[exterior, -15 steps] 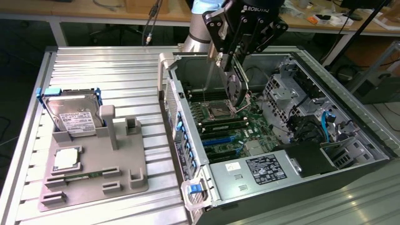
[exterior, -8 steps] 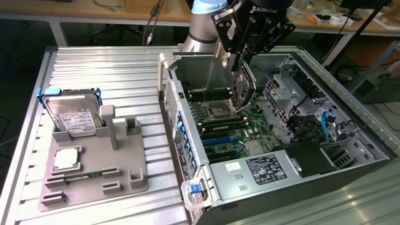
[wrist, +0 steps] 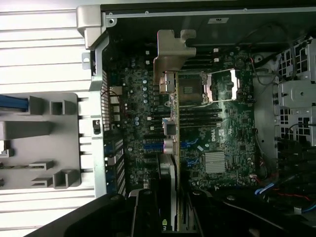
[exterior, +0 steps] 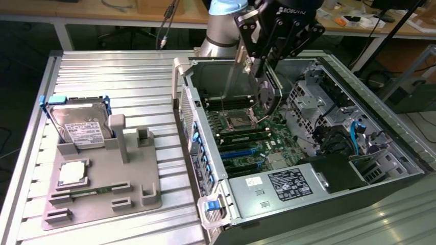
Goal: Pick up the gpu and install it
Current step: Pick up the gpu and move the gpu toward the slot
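Silver end bracket (wrist: 173, 57) ahead of jaws; gpu (exterior: 269, 98) clenched edge-on between gripper (wrist: 171, 215) jaws, hanging below them over motherboard (wrist: 222, 133) inside open PC case (exterior: 191, 117). Upright hold presumably for edge-down insertion; apparently not seated yet.

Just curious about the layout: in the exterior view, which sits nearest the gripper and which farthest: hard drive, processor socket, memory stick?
1. Processor socket, inside the case, under the gripper and the gpu it holds.
2. Hard drive, standing at the tray's far end, on the exterior view's left.
3. Memory stick, lying at the tray's near end.
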{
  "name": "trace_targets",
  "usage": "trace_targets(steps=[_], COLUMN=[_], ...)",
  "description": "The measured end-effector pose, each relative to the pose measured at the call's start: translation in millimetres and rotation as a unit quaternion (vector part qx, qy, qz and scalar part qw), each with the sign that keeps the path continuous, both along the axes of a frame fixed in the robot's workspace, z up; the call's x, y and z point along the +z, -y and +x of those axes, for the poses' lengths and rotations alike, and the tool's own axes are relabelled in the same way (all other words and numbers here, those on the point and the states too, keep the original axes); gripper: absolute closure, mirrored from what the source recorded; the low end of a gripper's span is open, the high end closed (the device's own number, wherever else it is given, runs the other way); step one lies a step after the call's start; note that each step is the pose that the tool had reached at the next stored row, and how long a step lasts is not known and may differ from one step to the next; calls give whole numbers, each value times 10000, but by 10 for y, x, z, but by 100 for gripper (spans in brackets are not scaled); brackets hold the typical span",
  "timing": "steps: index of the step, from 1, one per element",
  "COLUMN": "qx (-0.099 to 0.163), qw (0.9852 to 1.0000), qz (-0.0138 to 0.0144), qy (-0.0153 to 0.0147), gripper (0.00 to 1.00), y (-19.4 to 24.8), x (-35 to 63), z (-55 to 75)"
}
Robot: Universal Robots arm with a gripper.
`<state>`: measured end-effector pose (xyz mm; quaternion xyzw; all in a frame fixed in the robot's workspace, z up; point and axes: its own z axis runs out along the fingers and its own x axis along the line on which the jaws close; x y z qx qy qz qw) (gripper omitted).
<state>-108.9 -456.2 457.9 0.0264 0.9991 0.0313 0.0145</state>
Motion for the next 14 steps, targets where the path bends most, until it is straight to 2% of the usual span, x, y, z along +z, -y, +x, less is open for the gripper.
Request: trace_targets(steps=[14], qx=[6], qw=[10000], qz=[0], qy=[0], gripper=[73], y=[0], x=[0], z=[74])
